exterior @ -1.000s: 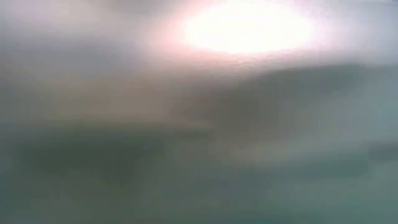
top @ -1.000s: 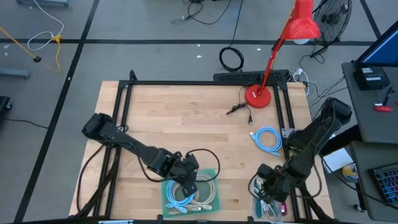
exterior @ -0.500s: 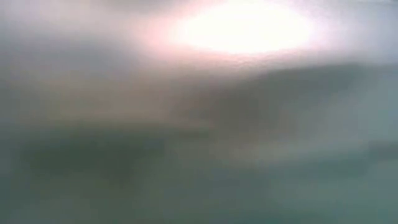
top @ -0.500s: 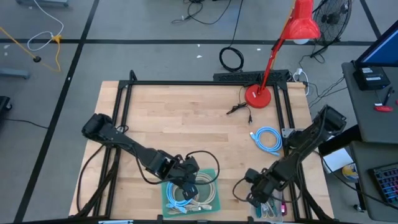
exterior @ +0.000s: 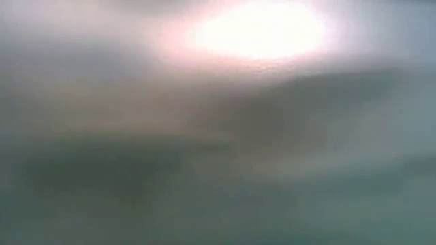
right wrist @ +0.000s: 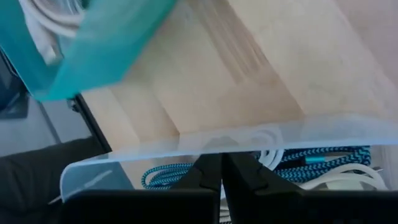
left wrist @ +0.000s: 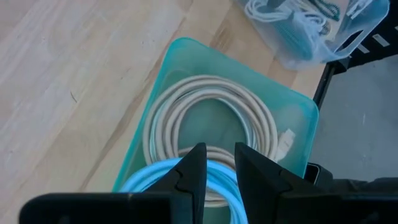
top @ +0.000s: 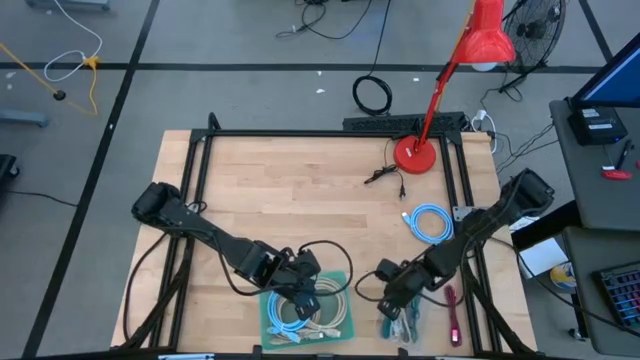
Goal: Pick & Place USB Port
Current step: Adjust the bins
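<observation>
A teal tray (left wrist: 177,50) near the table's front edge holds a white coiled cable (left wrist: 205,99) and a light-blue coiled cable (top: 288,316). My left gripper (left wrist: 221,165) stands over it, its fingers narrowly apart with nothing between them. My right gripper (top: 392,303) is shut, its tips inside a clear bin (top: 402,325) of braided blue and white cables, right of the tray. No separate USB port can be made out among the cables. The low view is blurred out. My left gripper has the light-blue coil (left wrist: 219,177) below its two fingers, not between them. The coil lies in the tray on top of the white coil. My right gripper's shut fingertips (right wrist: 214,167) meet the inner side of the clear bin's wall (right wrist: 273,142) that faces the tray, slanting down toward the table's left. Whether they pinch the wall or only push it cannot be told. The bin stands on the table.
A second light-blue coil (top: 430,222) lies on the table at mid right, a small black cable (top: 384,176) farther back, and a red lamp's base (top: 413,153) at the far right. A pink stick (top: 452,312) lies right of the bin. Black frame rails border the table.
My right gripper has gone toward the table's left edge and a little down, staying shut. The clear bin has slid left along the table with it, closer to the teal tray. The pink stick now lies apart from the bin on its right.
</observation>
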Robot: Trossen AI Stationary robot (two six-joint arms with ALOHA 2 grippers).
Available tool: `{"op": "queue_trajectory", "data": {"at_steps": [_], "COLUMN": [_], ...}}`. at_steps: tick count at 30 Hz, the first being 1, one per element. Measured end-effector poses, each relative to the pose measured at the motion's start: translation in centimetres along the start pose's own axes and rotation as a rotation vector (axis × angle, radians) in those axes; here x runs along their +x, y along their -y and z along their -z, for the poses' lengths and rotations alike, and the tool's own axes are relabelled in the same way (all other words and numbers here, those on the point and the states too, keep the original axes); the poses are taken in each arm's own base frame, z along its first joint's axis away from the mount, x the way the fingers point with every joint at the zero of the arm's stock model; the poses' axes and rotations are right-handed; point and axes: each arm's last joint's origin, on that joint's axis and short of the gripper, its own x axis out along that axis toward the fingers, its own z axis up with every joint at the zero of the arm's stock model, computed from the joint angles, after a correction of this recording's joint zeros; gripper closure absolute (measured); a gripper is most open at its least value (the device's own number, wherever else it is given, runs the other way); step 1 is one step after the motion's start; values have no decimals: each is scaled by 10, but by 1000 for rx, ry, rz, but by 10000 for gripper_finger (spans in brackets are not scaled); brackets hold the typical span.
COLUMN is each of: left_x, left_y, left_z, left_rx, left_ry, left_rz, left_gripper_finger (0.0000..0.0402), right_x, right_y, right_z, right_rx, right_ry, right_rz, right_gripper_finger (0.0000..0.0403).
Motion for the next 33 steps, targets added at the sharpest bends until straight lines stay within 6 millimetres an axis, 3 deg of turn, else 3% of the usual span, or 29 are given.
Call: {"op": "queue_trajectory", "data": {"at_steps": [7,16,24,33], "left_x": [0,0,0,1], "left_y": [0,-2,-2,-5], "left_z": [0,-2,-2,-5], "left_rx": [4,11,19,29], "left_ry": [10,14,12,14], "left_rz": [-7,-16,-17,-23], "left_gripper_finger": [314,314,314,314], "right_x": [5,53,38,31], "right_y": [1,-7,-4,15], "right_z": [-18,-21,-25,-22], "right_rx": [-7,-22,-32,-85], "right_ry": [40,-123,-40,-113], "right_rz": [-33,-184,-134,49], "right_gripper_finger": [403,403,403,403]}}
